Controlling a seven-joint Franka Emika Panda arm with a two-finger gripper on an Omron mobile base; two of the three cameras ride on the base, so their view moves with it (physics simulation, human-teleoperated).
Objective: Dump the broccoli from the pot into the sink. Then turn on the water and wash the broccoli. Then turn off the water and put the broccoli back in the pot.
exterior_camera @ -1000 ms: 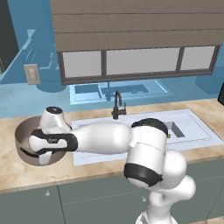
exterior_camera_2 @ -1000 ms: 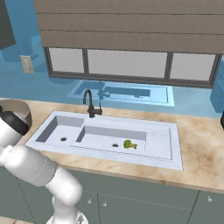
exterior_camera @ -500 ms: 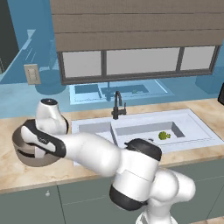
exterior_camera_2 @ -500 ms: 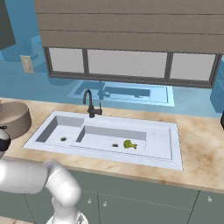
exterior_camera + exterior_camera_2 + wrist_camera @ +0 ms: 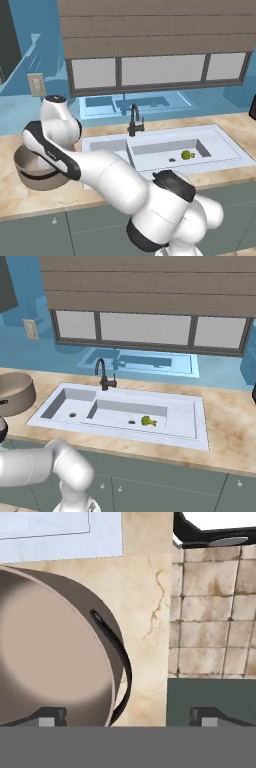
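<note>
The arm has swung further left over the last second, the hand now lifted clear above the pot where a moment ago it was down at the rim. The pot sits upright on the marble counter left of the sink, mouth facing up, taupe inside showing in the hand view. There its black side handle arcs along the near wall, running from near the bottom to about the middle of that view. The gripper has its two dark tips spread wide apart, one over the pot's inside, one over the cabinet front beyond the counter edge, and nothing between them. The broccoli lies in the sink's right basin, just beside the drain; from the right base view it's a lumpy floret, its long axis too small to call. Black faucet stands behind the basins.
</note>
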